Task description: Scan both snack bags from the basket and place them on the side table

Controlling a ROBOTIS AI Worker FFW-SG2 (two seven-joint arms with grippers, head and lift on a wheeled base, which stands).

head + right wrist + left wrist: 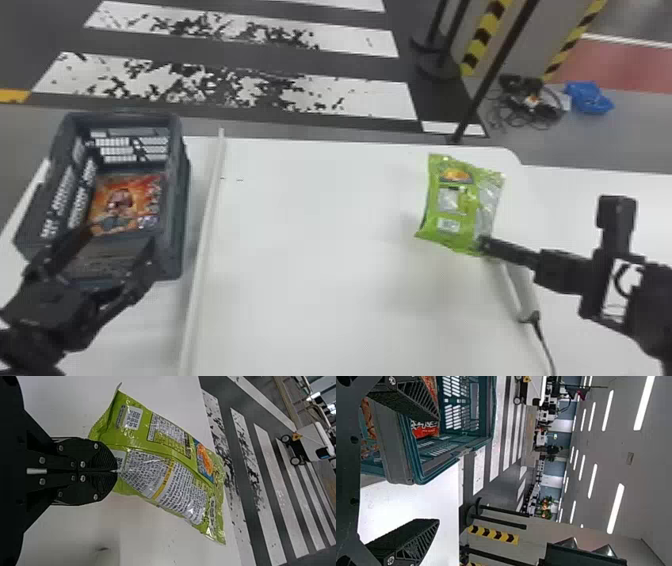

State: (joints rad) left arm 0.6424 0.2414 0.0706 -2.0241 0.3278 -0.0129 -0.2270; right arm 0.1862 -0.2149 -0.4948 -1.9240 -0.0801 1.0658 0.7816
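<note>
Black right pincer clamped on green plastic snack bag, edge-only hold risking a drop; black left pincer apart.

Head cam's peering forward-down, sharing the dark slotted plastic basket with the sideways, room-facing left wrist cam, the shiny green snack bag with the close-up right.

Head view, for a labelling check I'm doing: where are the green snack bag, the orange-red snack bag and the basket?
Green snack bag point(461, 205): head view, middle of its printed face.
Orange-red snack bag point(124, 201): head view, its printed picture.
Basket point(179, 210): head view, its right wall.
</note>
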